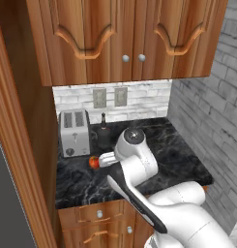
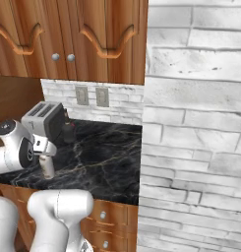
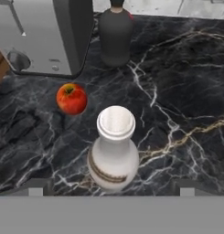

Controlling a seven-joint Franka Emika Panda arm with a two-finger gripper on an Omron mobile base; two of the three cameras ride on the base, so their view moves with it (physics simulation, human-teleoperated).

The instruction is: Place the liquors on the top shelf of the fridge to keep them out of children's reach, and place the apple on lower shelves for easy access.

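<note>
The pale liquor bottle (image 3: 114, 153) with a tan band stands upright on the black marble counter (image 3: 186, 91). My gripper (image 3: 111, 191) hovers just above it, open, with its fingertips (image 3: 35, 189) wide apart on either side and nothing held. In the right base view the hand (image 2: 43, 145) sits over that bottle (image 2: 47, 168). The red apple (image 3: 71, 98) (image 1: 94, 162) lies beside the bottle, towards the toaster. The dark liquor bottle (image 3: 115, 39) (image 1: 103, 131) stands farther back. The fridge's shelves are out of view.
A silver toaster (image 1: 74, 131) (image 2: 45, 120) stands at the back left of the counter, close to the dark bottle. Wooden cabinets (image 1: 125, 38) hang overhead. A brick wall (image 2: 195, 138) closes the right side, and a tall wooden panel (image 1: 18, 145) the left.
</note>
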